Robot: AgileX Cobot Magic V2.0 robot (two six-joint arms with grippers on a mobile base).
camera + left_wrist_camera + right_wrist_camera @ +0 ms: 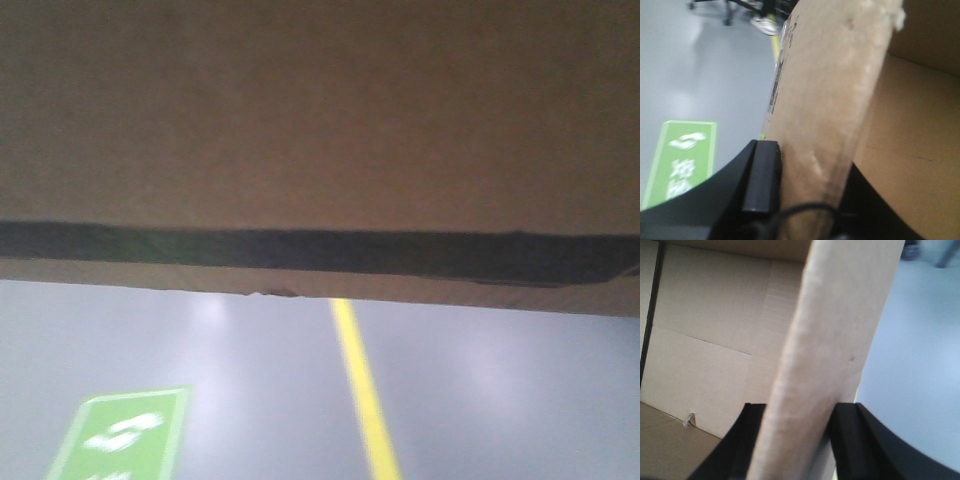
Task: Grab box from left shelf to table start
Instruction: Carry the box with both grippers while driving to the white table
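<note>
The tan cardboard box fills the upper half of the front view, held up close, with a black band along its lower edge. My left gripper is shut on the box's left wall, one black finger outside and the other inside. On the opposite side, my right gripper is shut on the right wall, with black fingers on either face. The box's bare inside shows in both wrist views. The left shelf and the table are out of view.
Below the box lies a grey floor with a yellow line and a green floor sign, also seen as the green sign in the left wrist view. A chair base and a shoe sit far off.
</note>
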